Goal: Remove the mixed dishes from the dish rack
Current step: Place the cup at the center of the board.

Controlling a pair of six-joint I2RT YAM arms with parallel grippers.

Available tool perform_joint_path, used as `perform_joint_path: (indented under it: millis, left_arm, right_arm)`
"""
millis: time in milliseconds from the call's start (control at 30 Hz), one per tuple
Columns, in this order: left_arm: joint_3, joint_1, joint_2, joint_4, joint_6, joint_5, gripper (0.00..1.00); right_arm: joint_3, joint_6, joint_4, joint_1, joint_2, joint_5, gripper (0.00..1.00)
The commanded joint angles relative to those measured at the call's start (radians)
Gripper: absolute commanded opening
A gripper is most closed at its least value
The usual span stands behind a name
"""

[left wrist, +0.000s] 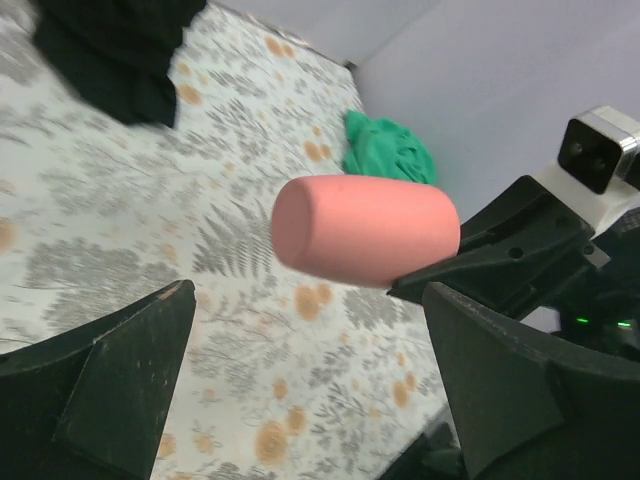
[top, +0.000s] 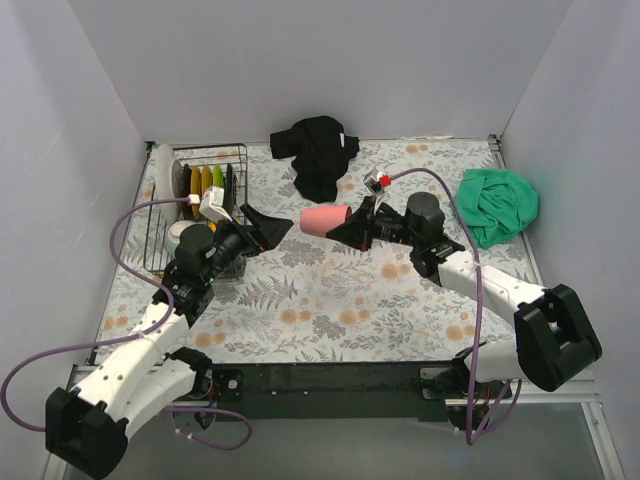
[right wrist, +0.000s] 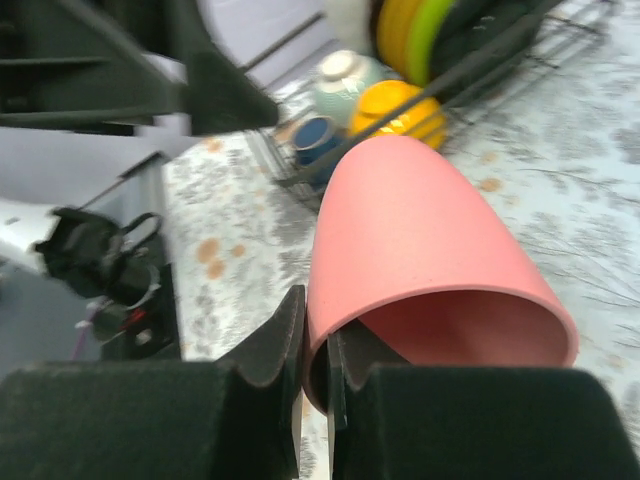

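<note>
**A:** What's where, starting from the dish rack [top: 200,200]?

**B:** Just right of it my left pincer [top: 268,222] gapes wide and empty. Further right the pink cup [top: 326,219] hangs above the desk [top: 320,300], with my right pincer [top: 352,226] clamped on its rim.

**A:** Handling?

**B:** Light and stiff, probably smooth. Pinching the rim wall suits it. The desk is flat and flower-patterned, and plain walls [top: 330,70] enclose it.
</note>
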Motion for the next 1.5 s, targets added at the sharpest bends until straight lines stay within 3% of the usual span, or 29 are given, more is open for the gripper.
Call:
perform_joint_path:
  millis: [0,233,333,533,933,1367,1467]
  left_arm:
    - [0.107,-0.003,-0.115,-0.326,0.235,-0.25,0.98]
    - [0.124,-0.003,-0.218,-0.463,0.38,-0.433,0.98]
    - [0.095,-0.003,-0.232,-0.469,0.396,-0.484,0.98]
    - [0.089,-0.003,-0.238,-0.497,0.404,-0.508,0.98]
    - [0.078,-0.015,-0.274,-0.501,0.4,-0.508,0.98]
    - [0.073,-0.02,-0.269,-0.501,0.398,-0.487,0.98]
    - [0.073,-0.02,-0.269,-0.501,0.398,-0.485,0.98]
  right_arm:
    - [0.203,-0.34,-0.64,-0.007,-0.027,0.236,0.01]
    - [0.56,-0.55,-1.182,-0.012,0.163,0.702,0.01]
    - [0.692,-0.599,-1.308,-0.024,0.264,0.874,0.01]
    - [0.894,-0.625,-1.458,-0.105,0.468,1.025,0.01]
    - [1.065,-0.647,-1.511,-0.266,0.698,0.969,0.01]
    - [1.127,-0.657,-1.521,-0.334,0.772,0.855,0.02]
    - [1.147,-0.653,-1.528,-0.342,0.781,0.857,0.14]
